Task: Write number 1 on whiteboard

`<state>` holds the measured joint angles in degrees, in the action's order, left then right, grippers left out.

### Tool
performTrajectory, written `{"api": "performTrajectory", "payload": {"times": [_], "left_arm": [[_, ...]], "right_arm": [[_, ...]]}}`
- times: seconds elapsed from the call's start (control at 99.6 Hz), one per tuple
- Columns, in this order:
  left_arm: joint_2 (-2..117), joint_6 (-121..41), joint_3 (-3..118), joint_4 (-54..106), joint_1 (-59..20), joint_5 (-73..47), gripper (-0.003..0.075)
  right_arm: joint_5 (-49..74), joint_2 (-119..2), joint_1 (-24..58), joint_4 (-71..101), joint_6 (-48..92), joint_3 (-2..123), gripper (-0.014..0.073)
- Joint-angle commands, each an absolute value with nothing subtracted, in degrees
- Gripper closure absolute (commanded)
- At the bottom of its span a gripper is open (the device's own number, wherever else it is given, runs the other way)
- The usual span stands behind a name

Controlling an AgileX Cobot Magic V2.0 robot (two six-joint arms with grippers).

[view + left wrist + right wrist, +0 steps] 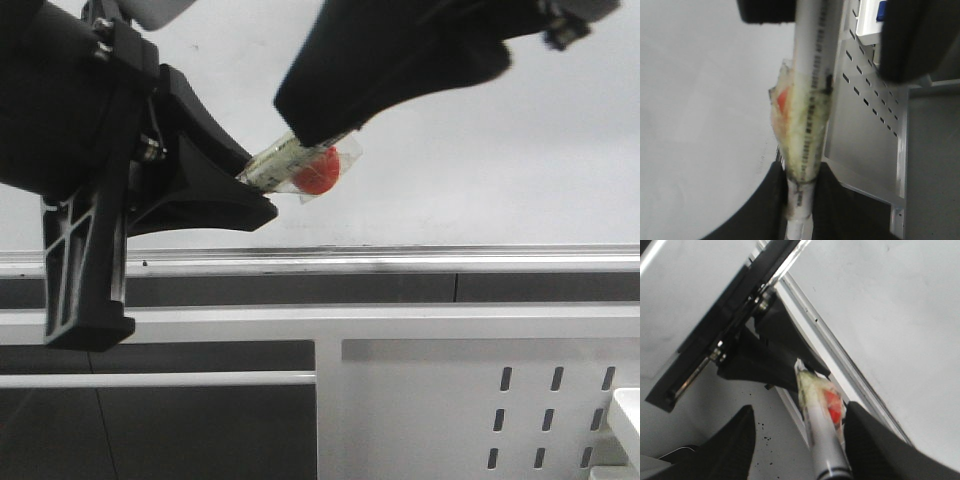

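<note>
The marker (300,165) is a slim white barrel with yellowed tape and a red blob wrapped round its middle, held between both arms in front of the whiteboard (520,170). In the front view the left claw (250,195) sits at its 8 o'clock end and the right claw (320,130) at its 2 o'clock end. The left wrist view shows the left fingers (772,200) clenched on the barrel. In the right wrist view the right fingers (867,440) flank it; whether they press it, I cannot tell. It looks light, stiff and smooth, so it may slip. The taped part likely offers the better hold. No number 1 shows on the board. The silver rail (400,260) runs beneath.
</note>
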<state>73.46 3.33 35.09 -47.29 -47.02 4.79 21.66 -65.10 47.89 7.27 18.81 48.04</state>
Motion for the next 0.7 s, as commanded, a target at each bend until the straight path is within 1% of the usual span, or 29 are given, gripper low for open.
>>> {"api": "performTrajectory", "payload": {"times": [0.0,0.502,0.542,0.592,0.622,0.642,0.693], "left_arm": [[71.8,3.9,37.0,-46.8,-47.5,7.7,0.0740],[71.8,3.9,37.5,-46.8,-47.5,8.5,0.0740],[71.8,3.9,37.5,-46.8,-47.5,8.5,0.0740],[71.8,3.9,37.5,-46.8,-47.5,8.5,0.0740],[71.8,3.9,37.5,-46.8,-47.5,8.5,0.0740],[71.8,3.9,37.5,-46.8,-47.5,8.5,0.0740],[71.8,3.9,37.6,-46.8,-47.5,8.5,0.0740]], "right_arm": [[17.2,-65.3,47.9,6.7,19.5,50.8,0.0235],[18.1,-66.1,47.9,6.6,19.5,50.8,0.0242],[17.9,-66.1,47.9,6.6,19.5,50.8,0.0270],[17.9,-66.1,47.9,6.6,19.5,50.8,0.0337],[17.9,-66.1,47.9,6.6,19.5,50.8,0.0404],[18.1,-66.1,47.9,6.5,19.5,50.8,0.0433],[18.2,-66.1,47.9,6.5,19.5,50.8,0.0560]]}}
